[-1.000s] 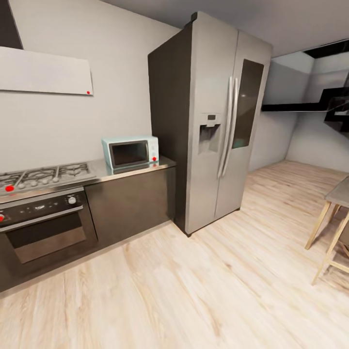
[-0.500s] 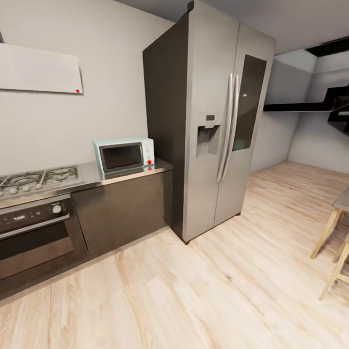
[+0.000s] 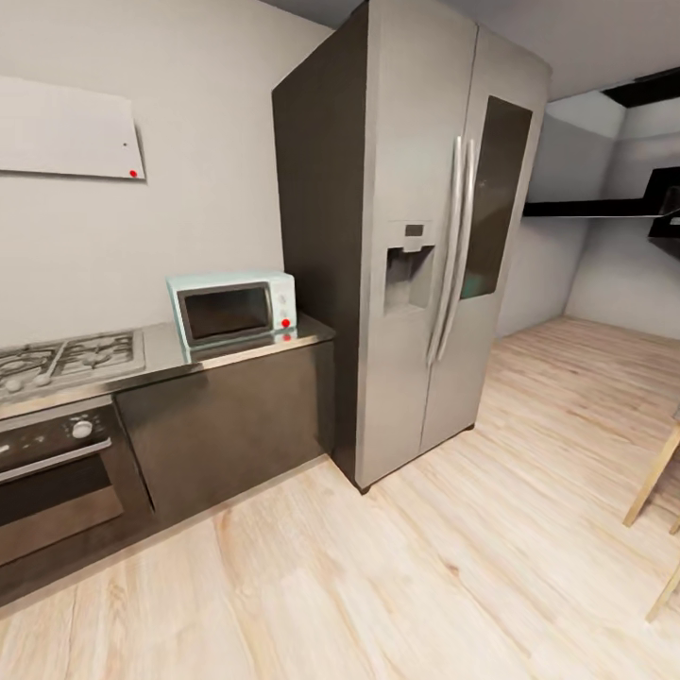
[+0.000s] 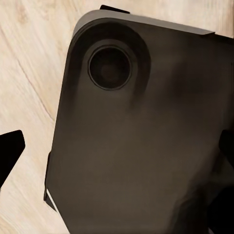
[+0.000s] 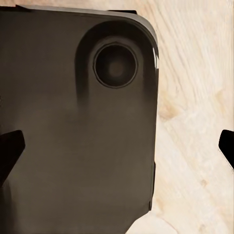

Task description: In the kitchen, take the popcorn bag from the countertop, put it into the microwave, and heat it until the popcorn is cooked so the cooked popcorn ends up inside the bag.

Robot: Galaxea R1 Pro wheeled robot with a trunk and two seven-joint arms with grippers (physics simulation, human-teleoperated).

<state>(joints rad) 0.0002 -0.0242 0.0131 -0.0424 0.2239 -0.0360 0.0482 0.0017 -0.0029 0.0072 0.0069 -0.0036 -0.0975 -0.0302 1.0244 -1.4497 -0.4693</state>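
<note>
The pale blue microwave (image 3: 233, 311) sits on the countertop (image 3: 302, 332) with its dark door shut, just beside the tall steel fridge (image 3: 416, 236) — the gas hob (image 3: 66, 355) lies on its other side, the black oven (image 3: 57, 477) below that. No popcorn bag is on that stretch of counter. Each wrist camera looks down on the robot's dark base (image 4: 141, 141) over wood floor (image 5: 195, 146); the fingertips at the edges sit wide apart — both grippers open, holding nothing.

- The small pale blue microwave (image 3: 233, 311) with dark glass door, shut, stands upright on the countertop.
- The smooth grey steel-look countertop (image 3: 304, 331) runs beside the hob.
</note>
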